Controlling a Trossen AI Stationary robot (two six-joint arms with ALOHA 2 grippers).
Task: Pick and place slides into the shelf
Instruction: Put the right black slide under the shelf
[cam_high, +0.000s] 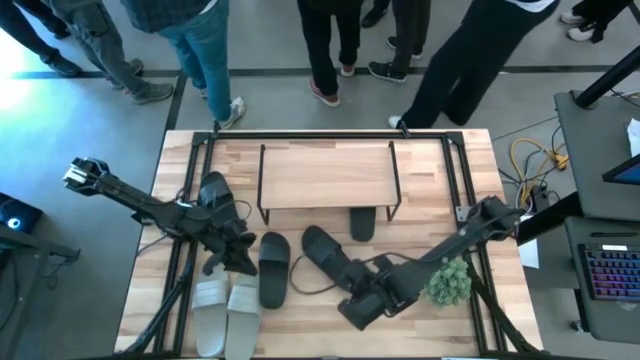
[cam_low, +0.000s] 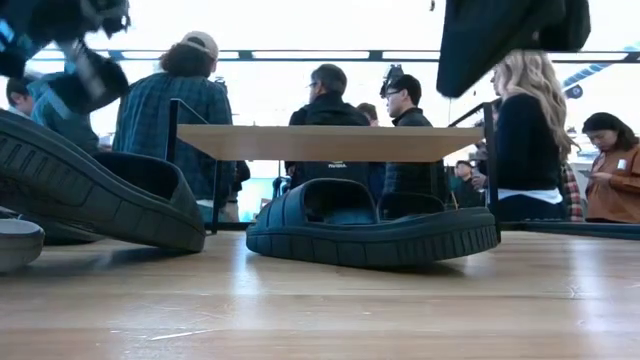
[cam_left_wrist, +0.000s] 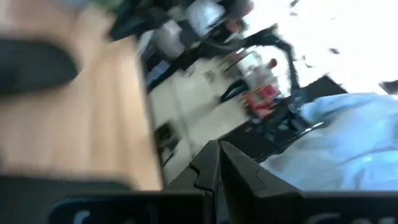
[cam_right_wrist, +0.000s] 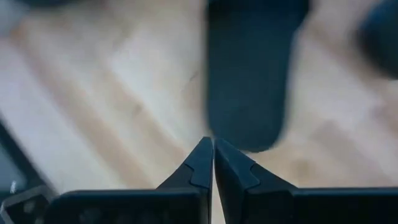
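Though perhaps blurred, no legible writing

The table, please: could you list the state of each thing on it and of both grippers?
Shelf: upright, top board bare.
Black slide under the shelf: flat.
Other three black slides: outside the shelf.
Two pale slides: side by side, outside.
Left gripper: shut, empty.
Right gripper: shut, empty.
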